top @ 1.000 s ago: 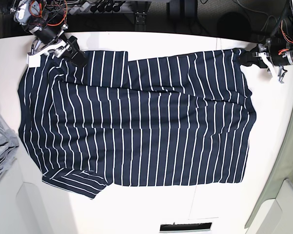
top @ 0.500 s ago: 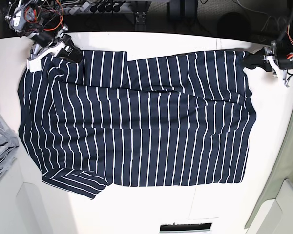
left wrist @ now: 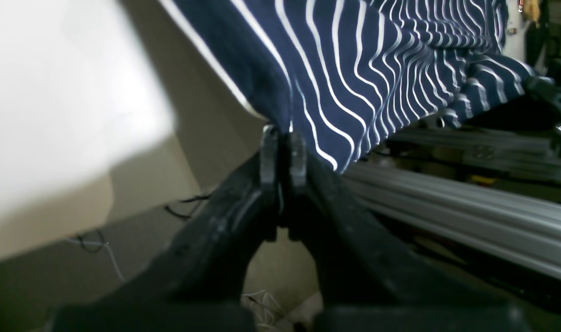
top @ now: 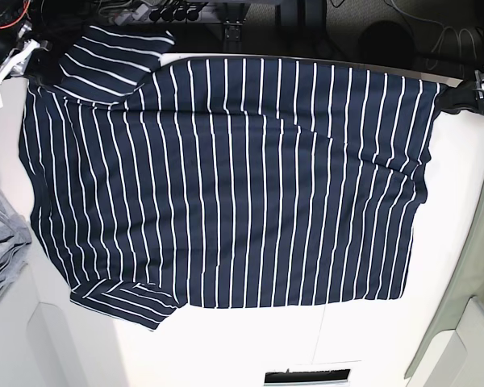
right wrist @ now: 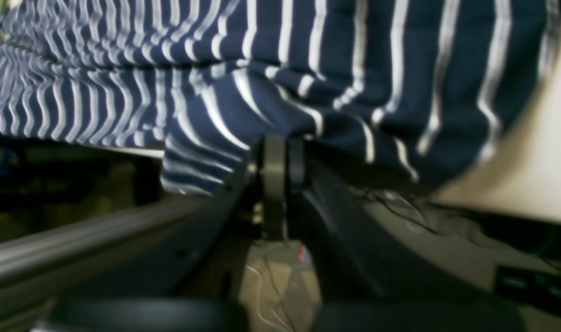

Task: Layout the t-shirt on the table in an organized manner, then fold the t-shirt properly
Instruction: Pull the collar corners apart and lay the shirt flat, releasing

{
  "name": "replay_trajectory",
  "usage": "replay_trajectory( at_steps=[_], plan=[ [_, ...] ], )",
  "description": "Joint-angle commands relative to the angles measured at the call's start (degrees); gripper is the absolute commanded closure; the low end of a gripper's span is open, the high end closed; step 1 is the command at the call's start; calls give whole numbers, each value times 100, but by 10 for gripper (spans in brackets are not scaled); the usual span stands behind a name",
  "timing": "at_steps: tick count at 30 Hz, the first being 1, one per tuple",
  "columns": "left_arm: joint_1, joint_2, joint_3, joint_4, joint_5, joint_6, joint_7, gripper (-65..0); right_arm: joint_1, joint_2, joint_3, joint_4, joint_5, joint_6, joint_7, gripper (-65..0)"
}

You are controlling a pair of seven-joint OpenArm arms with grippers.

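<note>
The dark navy t-shirt (top: 226, 185) with thin white stripes lies spread over the white table (top: 226, 343), its far edge pulled taut between both grippers. My left gripper (top: 448, 98) is at the far right corner, shut on the shirt's edge (left wrist: 354, 69); its fingers (left wrist: 298, 152) pinch the fabric. At the far left corner my right gripper (top: 34, 66) is shut on the shirt (right wrist: 308, 55), its fingers (right wrist: 273, 157) pressed together on the cloth. One sleeve (top: 113, 60) hangs past the table's back edge. The other sleeve (top: 121, 298) lies folded at the near left.
A plain grey cloth (top: 0, 242) lies at the table's left edge. A thin dark seam (top: 319, 339) runs toward a dark slot (top: 306, 376) at the front edge. A grey-green panel (top: 468, 266) borders the right side. Cables and rails sit behind the table.
The right gripper has shut on the shirt. Both grippers have moved outward and up, stretching the far edge straight. The upper sleeve now hangs over the back edge.
</note>
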Motion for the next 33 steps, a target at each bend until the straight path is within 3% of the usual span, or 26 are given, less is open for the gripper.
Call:
replay_trajectory(
  at_steps=[1, 8, 16, 28, 33],
  plan=[
    [66, -133, -131, 153, -156, -25, 22, 0, -101, 127, 72, 173, 122, 35, 20, 0],
    [564, -131, -743, 588, -156, -25, 192, 0, -581, 157, 632, 719, 431, 44, -105, 0],
    [306, -20, -990, 675, -156, -25, -385, 0, -155, 144, 957, 839, 496, 46, 114, 0],
    [-496, 74, 87, 664, 2319, -25, -2286, 0, 1711, 142, -387, 269, -636, 33, 483, 0],
    [-713, 74, 463, 570, 2968, -25, -2874, 0, 2105, 142, -739, -391, -1029, 0, 909, 0]
  ],
)
